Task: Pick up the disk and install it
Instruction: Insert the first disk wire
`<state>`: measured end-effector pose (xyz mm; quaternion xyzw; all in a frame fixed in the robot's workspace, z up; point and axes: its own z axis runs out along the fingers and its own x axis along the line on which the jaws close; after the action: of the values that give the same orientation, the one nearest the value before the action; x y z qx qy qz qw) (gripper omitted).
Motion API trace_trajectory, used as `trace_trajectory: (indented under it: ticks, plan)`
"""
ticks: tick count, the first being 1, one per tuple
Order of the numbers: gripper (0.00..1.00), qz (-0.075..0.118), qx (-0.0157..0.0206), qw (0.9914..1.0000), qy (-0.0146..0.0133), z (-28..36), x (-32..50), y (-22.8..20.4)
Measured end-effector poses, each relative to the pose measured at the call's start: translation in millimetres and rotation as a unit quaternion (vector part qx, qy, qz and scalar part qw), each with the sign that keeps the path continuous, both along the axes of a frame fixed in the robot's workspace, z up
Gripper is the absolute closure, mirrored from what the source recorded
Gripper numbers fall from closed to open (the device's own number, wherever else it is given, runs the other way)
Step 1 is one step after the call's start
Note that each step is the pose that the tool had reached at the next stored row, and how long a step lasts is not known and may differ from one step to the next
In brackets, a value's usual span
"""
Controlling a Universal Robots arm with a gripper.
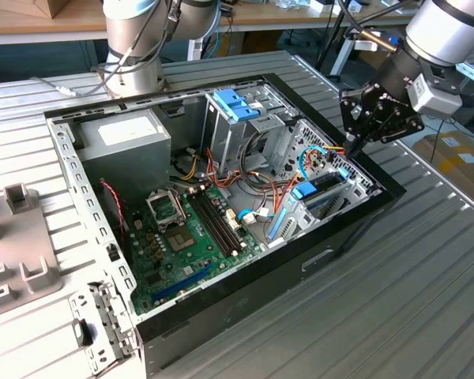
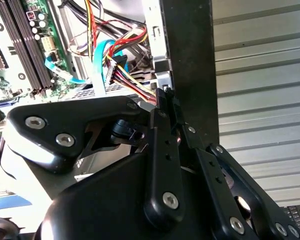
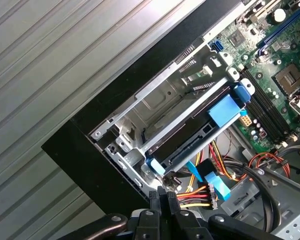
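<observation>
pincer [image 1: 355, 142] hovers above open computer case [image 1: 363, 207]

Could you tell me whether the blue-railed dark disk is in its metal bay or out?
In: the blue-railed dark disk lies inside the metal bay.

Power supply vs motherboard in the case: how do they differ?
The power supply is a plain grey metal box with a white sticker; the motherboard is a flat green board lying on the case floor, studded with slots. The power supply stands taller. Both sit inside the open computer case.

Arm reaching down from exterior view's right; end effector [image 1: 354, 147] pointing downward; fingers [image 3: 162, 200] pressed together.
</observation>
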<state>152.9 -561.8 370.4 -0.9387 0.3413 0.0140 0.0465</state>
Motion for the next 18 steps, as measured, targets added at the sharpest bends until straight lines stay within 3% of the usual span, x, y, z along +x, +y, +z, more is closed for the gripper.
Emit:
trace_trajectory:
  ticks: [18]
  plan:
    - [0.83,0.0,0.0,1.0,0.0,-0.2,-31.7,0.0]
